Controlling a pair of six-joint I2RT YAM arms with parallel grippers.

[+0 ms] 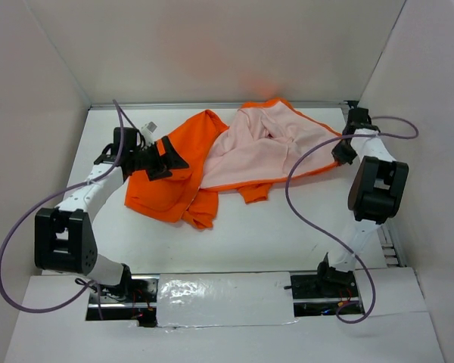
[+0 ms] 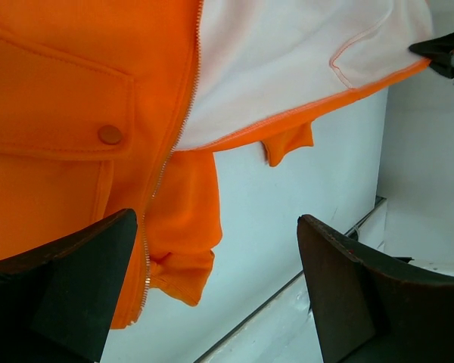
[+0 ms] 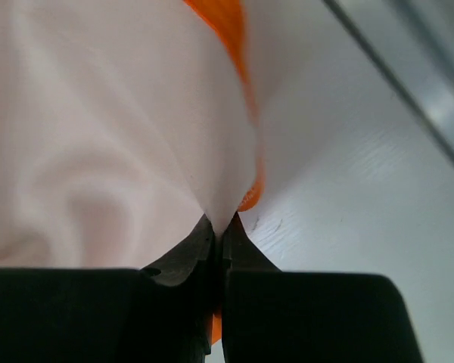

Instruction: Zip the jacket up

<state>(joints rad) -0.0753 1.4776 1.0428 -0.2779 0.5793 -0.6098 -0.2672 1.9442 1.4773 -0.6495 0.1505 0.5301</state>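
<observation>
White tabletop [image 1: 234,234] fills my top view, with the jacket [image 1: 174,181] spread open across its far half, pink lining up. My left gripper [image 2: 219,295] hangs with its fingers wide apart over the orange panel, left of the zipper. My right gripper [image 3: 218,236] is clamped on the jacket's right-hand edge.

White table [image 1: 287,234] carries orange jacket [image 1: 166,189], spread open, pale lining up.

Top cam overhead, wrist cams close-up, R blurry, all seemingly share jacket [image 1: 166,189]
</observation>
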